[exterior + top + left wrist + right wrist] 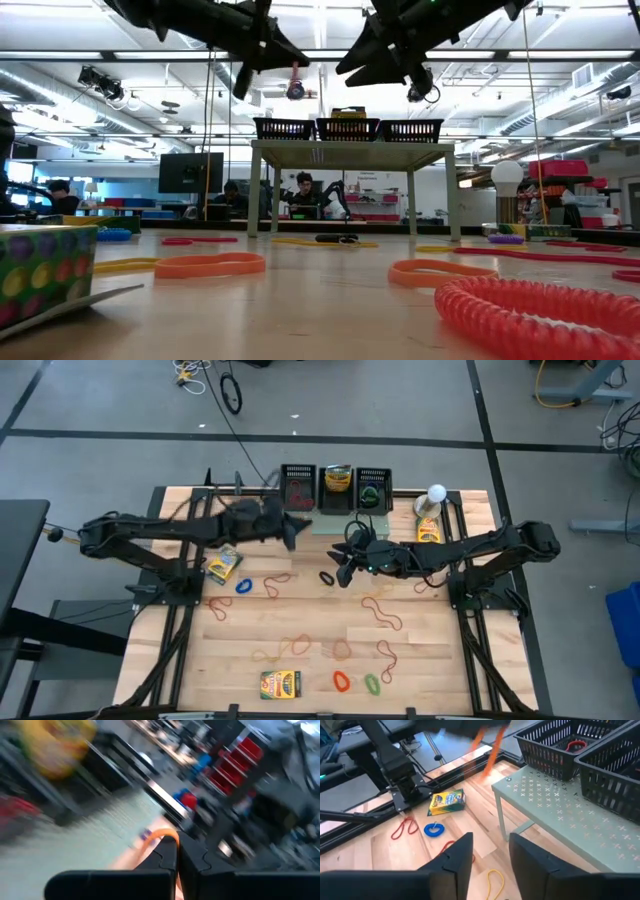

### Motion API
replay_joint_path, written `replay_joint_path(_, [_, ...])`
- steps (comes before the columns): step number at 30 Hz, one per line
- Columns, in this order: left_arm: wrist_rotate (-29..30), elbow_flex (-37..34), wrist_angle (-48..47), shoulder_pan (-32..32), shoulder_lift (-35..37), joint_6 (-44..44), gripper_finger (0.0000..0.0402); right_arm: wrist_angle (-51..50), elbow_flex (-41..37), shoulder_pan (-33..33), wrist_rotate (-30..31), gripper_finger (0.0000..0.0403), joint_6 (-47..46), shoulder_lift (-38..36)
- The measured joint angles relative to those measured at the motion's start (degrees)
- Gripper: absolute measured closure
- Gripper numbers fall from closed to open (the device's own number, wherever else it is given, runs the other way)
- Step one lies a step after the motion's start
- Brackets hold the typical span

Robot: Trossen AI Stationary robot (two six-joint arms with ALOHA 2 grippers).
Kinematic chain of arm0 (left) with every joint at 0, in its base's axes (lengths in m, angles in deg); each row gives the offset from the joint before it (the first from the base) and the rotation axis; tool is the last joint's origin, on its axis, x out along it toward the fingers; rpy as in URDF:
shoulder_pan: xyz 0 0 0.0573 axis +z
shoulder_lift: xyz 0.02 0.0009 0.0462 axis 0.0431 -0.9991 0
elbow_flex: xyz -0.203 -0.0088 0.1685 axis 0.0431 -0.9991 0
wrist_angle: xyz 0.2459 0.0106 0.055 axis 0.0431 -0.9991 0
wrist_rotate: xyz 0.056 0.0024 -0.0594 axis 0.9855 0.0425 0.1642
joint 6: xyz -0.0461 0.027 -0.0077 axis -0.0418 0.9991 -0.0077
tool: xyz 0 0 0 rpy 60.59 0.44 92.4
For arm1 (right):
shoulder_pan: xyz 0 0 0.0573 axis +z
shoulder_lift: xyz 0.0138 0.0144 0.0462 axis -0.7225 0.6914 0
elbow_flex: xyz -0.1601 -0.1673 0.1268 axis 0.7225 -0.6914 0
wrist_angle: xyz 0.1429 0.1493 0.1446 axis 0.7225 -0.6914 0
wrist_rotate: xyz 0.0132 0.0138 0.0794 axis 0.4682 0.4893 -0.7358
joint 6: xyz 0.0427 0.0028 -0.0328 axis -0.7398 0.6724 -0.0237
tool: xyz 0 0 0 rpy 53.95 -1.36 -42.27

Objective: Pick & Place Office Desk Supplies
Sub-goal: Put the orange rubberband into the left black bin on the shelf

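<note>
The left pincer point(177, 857) is clamped on a thin orange rubber-band loop point(162, 836) and hangs high near the pale green perforated stand point(335, 523), close to the left-hand black mesh basket point(298, 488) (red loops already inside). This looks like the carry step; next it must centre over a basket and release. The right pincer point(490, 855), fingers apart and empty, hovers above the wooden table point(440, 660), where other loops lie scattered.

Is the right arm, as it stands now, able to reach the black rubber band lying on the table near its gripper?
Probably yes. The right gripper hangs open, holding nothing, just beside the black rubber band, and nothing lies between them. The left gripper, shut on an orange rubber band, is away toward the baskets.
</note>
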State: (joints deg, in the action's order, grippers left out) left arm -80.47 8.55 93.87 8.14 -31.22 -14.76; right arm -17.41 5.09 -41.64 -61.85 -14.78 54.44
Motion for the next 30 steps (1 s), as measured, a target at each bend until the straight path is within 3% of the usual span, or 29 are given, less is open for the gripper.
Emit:
replay_joint_path(5, [0.0,5.2,-9.4,8.8,1.0,1.5,0.0398,0.0,0.0,-0.3,0.0,0.0273,0.8,0.0])
replay_joint_path(14, [-9.4,14.2,-17.5,22.3,-8.3,8.2,0.0397,-0.1,0.0,-0.4,-0.1,0.0384,2.9,0.0])
replay_joint_path(18, [-13.6,17.4,-18.8,24.5,-12.8,9.2,0.0384,-0.3,0.0,-0.4,-0.2,0.0394,3.1,0.0])
replay_joint_path(22, [-13.7,19.2,-23.0,24.7,-15.7,11.5,0.0354,-0.3,0.0,-0.4,-0.2,0.0382,3.1,0.0])
replay_joint_path(30, [-14.1,20.0,-25.2,24.2,-15.6,15.8,0.0283,-0.3,0.0,-0.4,-0.1,0.0392,2.9,0.0])
